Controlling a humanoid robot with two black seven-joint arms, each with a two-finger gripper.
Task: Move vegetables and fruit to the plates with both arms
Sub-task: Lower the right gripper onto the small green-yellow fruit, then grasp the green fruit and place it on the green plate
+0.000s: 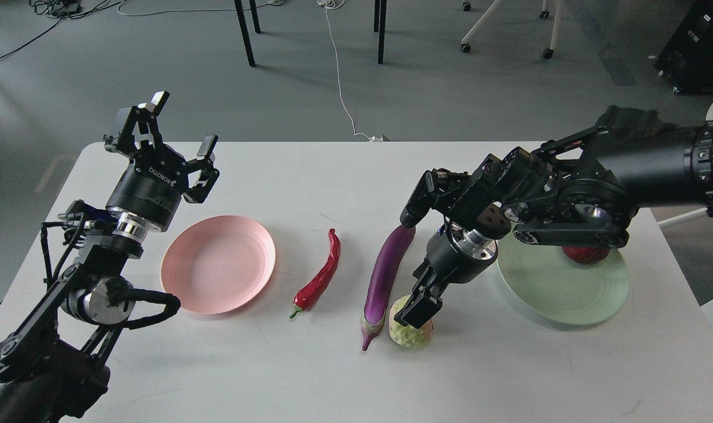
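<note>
The yellow-green lumpy fruit (410,333) lies at the table's front centre, beside the stem end of the purple eggplant (383,278). My right gripper (419,310) points down onto the fruit's top; its jaws look open, with one finger over the fruit's upper right. The red chili pepper (321,277) lies left of the eggplant. The dark red fruit (585,254) sits on the mint green plate (559,294), mostly hidden by my right arm. The pink plate (218,264) holds nothing. My left gripper (181,122) is open and empty, raised behind the pink plate.
The white table (309,176) ends just behind both arms. Chair legs (244,32) and a white cable (341,88) are on the grey floor beyond. A black case (694,47) stands at the far right.
</note>
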